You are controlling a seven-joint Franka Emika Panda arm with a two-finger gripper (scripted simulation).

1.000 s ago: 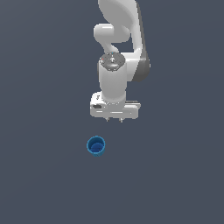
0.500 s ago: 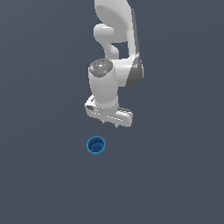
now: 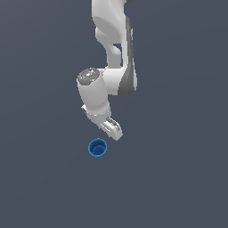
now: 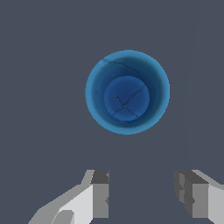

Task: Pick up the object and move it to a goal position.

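Approach stage of a pick-and-move task, shown in 2 views. The blue cup (image 3: pixel 98 148) stands upright on the plain grey tabletop (image 3: pixel 178 178), mouth up, so that its rim is open to a grasp from above. In the exterior view the arm (image 3: pixel 113 53) reaches down from the upper edge, and its claw (image 3: pixel 113 129) hangs just above the cup, offset toward the exterior view's right and apart from it. The wrist is plumb, only turned about its upright axis, which suggests that the claw is being swung into line over the target and is not yet set for a straight descent.

In the wrist view the cup (image 4: pixel 127 92) shows as a bright ring around a darker hollow floor, seen almost straight down its axis. The 2 fingers (image 4: pixel 99 194) of the claw (image 4: pixel 142 192) stand spread, with only bare tabletop (image 4: pixel 35 65) in the gap between them; the claw is released and carries nothing. The gap looks about as wide as the cup, so a grasp across the whole body would likely be tight, and pinching 1 wall may be the safer choice. No goal marker is visible in either view.
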